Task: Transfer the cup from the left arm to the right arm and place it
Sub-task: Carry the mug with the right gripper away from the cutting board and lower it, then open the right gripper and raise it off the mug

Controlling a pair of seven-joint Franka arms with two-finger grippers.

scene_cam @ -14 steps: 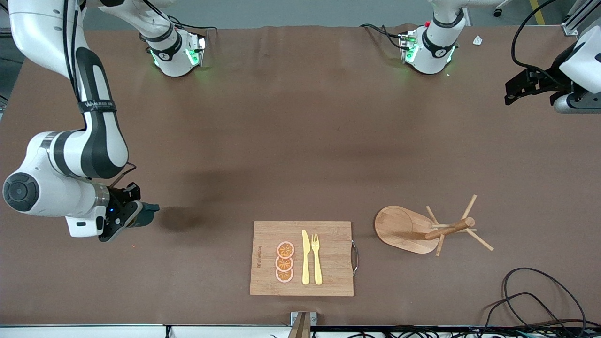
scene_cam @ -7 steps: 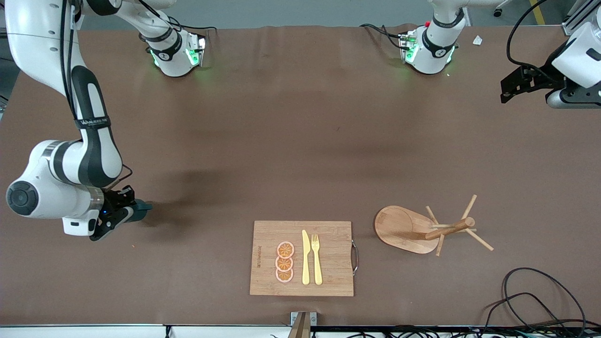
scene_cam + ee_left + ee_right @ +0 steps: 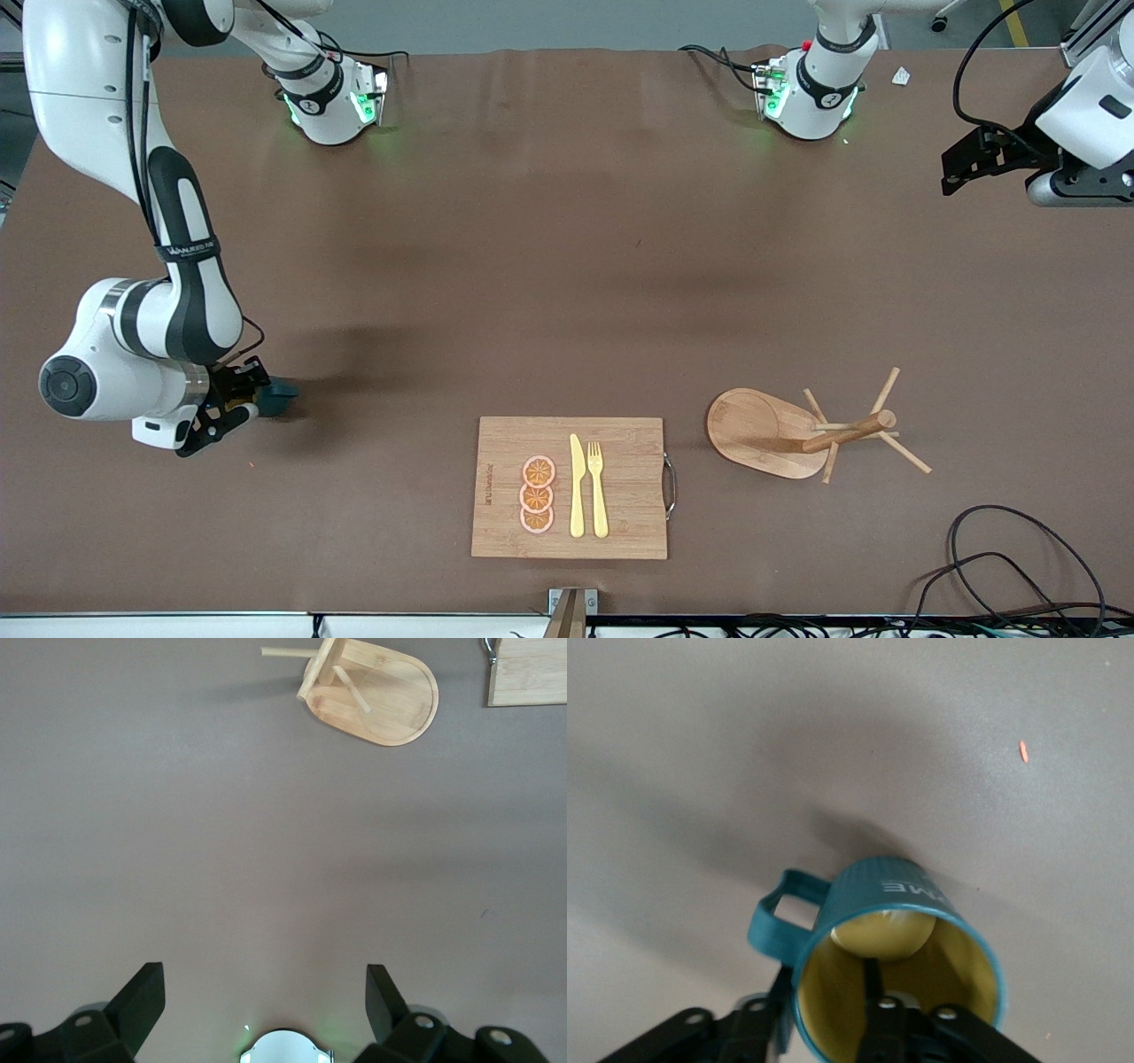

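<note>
The cup (image 3: 283,390), dark teal with ribbed sides, stands on the table at the right arm's end, its shadow right beside it. My right gripper (image 3: 259,404) is opening around its wall. In the right wrist view the cup (image 3: 890,890) shows its tan-yellow inside and loop handle; my right gripper (image 3: 824,1010) has one finger inside the cup and one outside, by the handle. My left gripper (image 3: 964,164) waits open and empty, high over the left arm's end of the table; its own view shows it (image 3: 266,979) wide open over bare table.
A wooden cutting board (image 3: 625,483) with orange slices, a knife and a fork lies near the front edge. A wooden mug tree (image 3: 762,430) stands beside it toward the left arm's end, also in the left wrist view (image 3: 372,695). Cables (image 3: 1001,558) lie at the front corner.
My right gripper has lowered the cup onto the table; its shadow has closed up against it. My left gripper has stayed practically still.
</note>
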